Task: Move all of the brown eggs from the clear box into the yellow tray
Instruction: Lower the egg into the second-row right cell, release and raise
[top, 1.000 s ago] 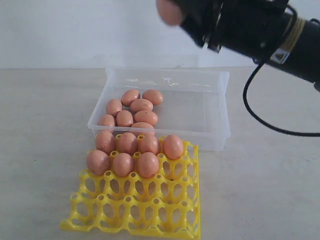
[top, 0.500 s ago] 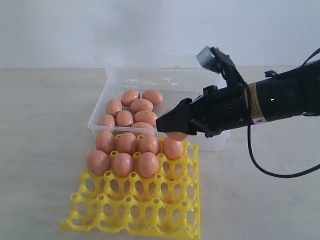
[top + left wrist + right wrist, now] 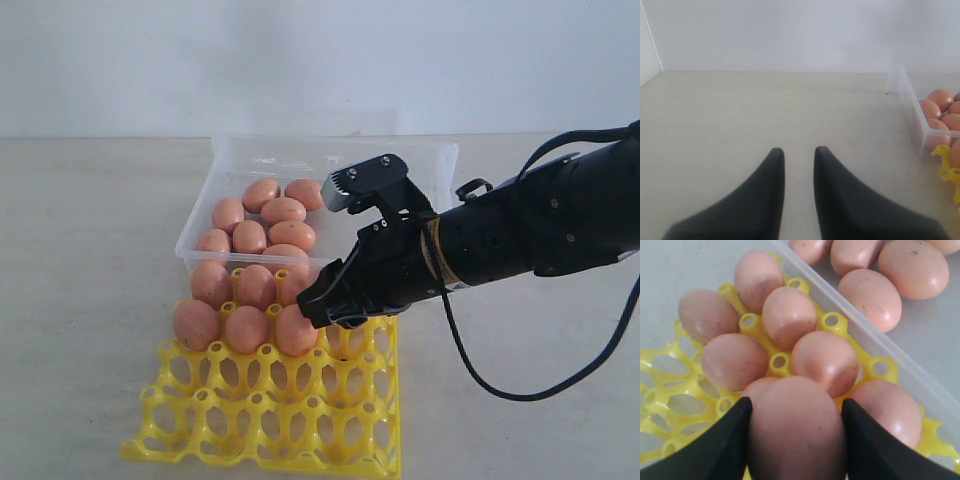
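Observation:
My right gripper (image 3: 332, 312) (image 3: 795, 406) is shut on a brown egg (image 3: 797, 432), holding it low over the right side of the yellow tray (image 3: 270, 420) (image 3: 670, 385), beside the back-row eggs. Several brown eggs (image 3: 245, 329) (image 3: 735, 361) sit in the tray's two back rows. In the clear box (image 3: 425, 205) (image 3: 875, 347) behind it, several more eggs (image 3: 283, 211) (image 3: 912, 267) cluster at the left end. My left gripper (image 3: 798, 150) is open and empty above bare table, with the box (image 3: 907, 100) and tray (image 3: 946, 156) at its view's edge. The exterior view does not show it.
The right arm (image 3: 530, 225) and its cable (image 3: 500, 385) stretch over the table to the right of the tray. The tray's front rows (image 3: 260, 395) have bare cups. A pale wall runs behind the table.
The right arm has come down from high above the box with the egg and now holds it just above the tray's right side.

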Controlling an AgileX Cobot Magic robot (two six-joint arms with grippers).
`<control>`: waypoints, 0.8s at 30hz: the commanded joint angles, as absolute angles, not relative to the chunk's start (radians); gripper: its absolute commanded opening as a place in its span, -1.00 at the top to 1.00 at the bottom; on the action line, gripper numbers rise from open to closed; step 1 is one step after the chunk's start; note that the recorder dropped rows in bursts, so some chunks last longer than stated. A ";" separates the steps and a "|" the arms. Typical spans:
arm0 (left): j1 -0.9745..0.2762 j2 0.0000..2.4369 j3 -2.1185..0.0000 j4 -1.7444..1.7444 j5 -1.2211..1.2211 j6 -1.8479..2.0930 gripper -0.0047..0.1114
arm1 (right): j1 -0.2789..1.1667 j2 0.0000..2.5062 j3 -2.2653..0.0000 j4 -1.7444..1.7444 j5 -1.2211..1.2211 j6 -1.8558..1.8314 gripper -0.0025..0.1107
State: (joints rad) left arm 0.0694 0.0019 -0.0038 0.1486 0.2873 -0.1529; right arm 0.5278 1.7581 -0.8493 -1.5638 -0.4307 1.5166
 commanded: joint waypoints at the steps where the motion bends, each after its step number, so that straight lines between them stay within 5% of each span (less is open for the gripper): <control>1: 0.060 0.000 0.000 0.145 0.284 -0.162 0.55 | 0.532 1.756 -0.857 -1.557 -0.417 1.507 0.96; 11: 0.060 0.000 0.000 0.145 0.284 -0.162 0.55 | 0.532 1.756 -0.857 -1.557 -0.424 1.507 0.92; 24: 0.060 0.000 0.000 0.145 0.284 -0.162 0.55 | 0.532 1.756 -0.857 -1.557 -0.429 1.561 0.16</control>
